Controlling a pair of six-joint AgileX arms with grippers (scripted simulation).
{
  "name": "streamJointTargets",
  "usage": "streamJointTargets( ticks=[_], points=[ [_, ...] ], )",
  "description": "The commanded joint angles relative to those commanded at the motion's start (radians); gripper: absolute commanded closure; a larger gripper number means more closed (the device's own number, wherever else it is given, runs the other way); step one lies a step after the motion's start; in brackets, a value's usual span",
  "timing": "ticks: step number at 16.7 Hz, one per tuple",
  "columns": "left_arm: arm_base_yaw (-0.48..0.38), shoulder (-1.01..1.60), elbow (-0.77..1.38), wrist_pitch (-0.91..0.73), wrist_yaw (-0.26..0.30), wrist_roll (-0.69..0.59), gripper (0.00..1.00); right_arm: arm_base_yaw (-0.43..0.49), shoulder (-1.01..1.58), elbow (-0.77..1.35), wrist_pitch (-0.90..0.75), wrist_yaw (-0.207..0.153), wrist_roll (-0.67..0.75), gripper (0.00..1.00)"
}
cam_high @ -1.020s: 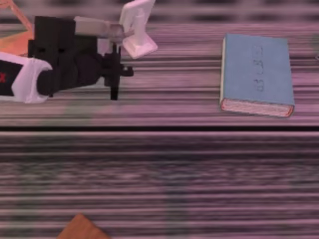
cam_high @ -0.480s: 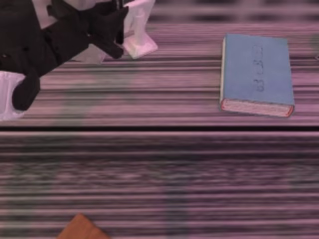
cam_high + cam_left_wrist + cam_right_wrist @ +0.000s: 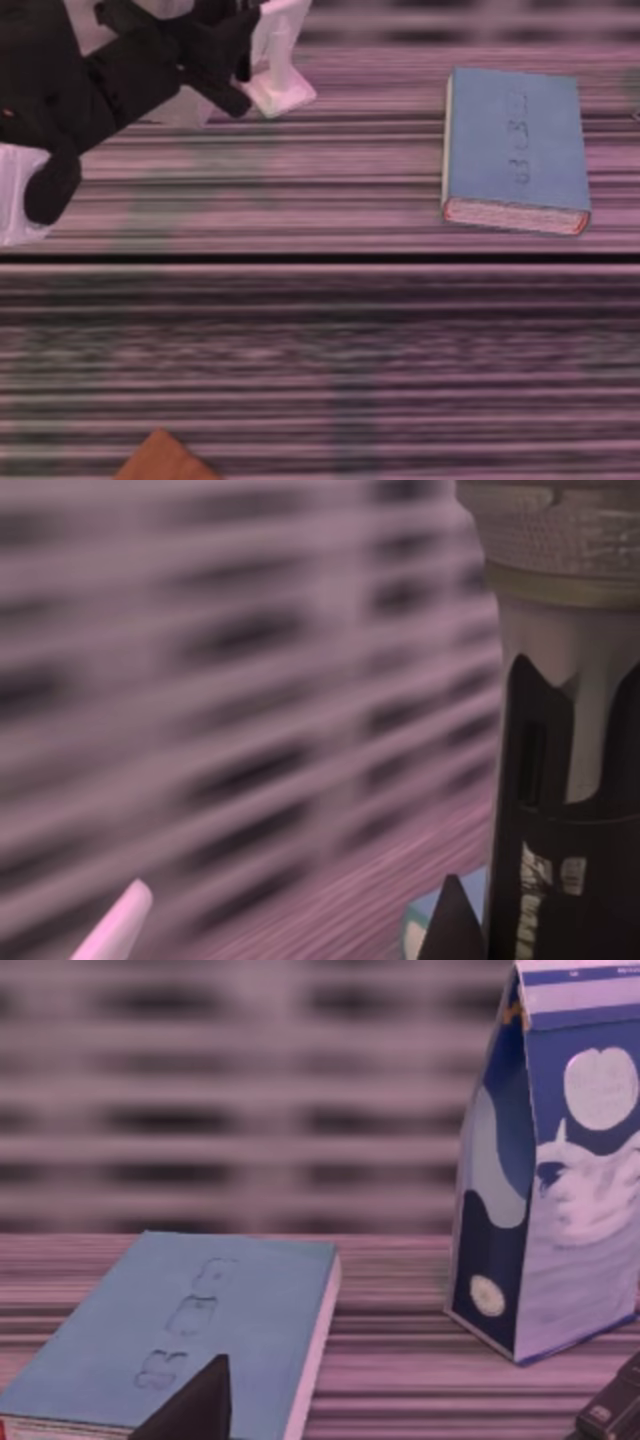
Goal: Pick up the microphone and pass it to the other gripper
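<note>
Top view: 1 blue book (image 3: 516, 150) flat on tabletop (image 3: 320, 350), right side. 1 white stand-shaped obj (image 3: 275, 60) at far edge, left of centre. 1 brown corner (image 3: 165, 458) at near edge. Left arm fills the top-left corner, left hand (image 3: 225, 50) raised and overlapping the white stand in this view; can't tell contact or finger gap from here. Mic not discernible here. Right arm not in shot.

Left wrist view: 1 microphone (image 3: 565, 630) upright between the hand's black fingers (image 3: 560, 850), mesh head above them, handle running down between them: hand closed on mic. Pink-white tip (image 3: 115, 925) and a bit of blue low in frame.

Right wrist view: same book (image 3: 190, 1330) plus 1 blue-white carton (image 3: 560, 1160) standing just beside it, apart. One dark right-hand fingertip (image 3: 195, 1405) visible; can't tell how open.
</note>
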Motion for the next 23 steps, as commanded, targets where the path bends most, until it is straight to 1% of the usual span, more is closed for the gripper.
streamJointTargets(
  ticks=[1, 3, 7, 8, 10, 12, 23],
  points=[
    [-0.023, -0.015, -0.005, -0.007, -0.024, 0.001, 1.00, 0.000, 0.000, 0.000, 0.000, 0.000, 0.000, 0.00],
    [-0.091, -0.061, -0.021, -0.030, -0.096, 0.003, 1.00, 0.000, 0.000, 0.000, 0.000, 0.000, 0.000, 0.00],
    [-0.270, -0.181, -0.065, -0.091, -0.293, 0.004, 1.00, 0.000, 0.000, 0.000, 0.000, 0.000, 0.000, 0.00],
    [-0.310, -0.210, -0.074, -0.104, -0.334, 0.004, 1.00, 0.000, 0.000, 0.000, 0.000, 0.000, 0.000, 0.00],
    [-0.362, -0.253, -0.087, -0.122, -0.385, 0.005, 1.00, 0.000, 0.000, 0.000, 0.000, 0.000, 0.000, 0.00],
    [-0.373, -0.264, -0.090, -0.126, -0.395, 0.005, 1.00, 0.000, 0.000, 0.000, 0.000, 0.000, 0.000, 0.00],
    [-0.373, -0.264, -0.090, -0.126, -0.395, 0.005, 1.00, 0.000, 0.001, 0.001, 0.001, -0.001, 0.000, 0.00]
  ],
)
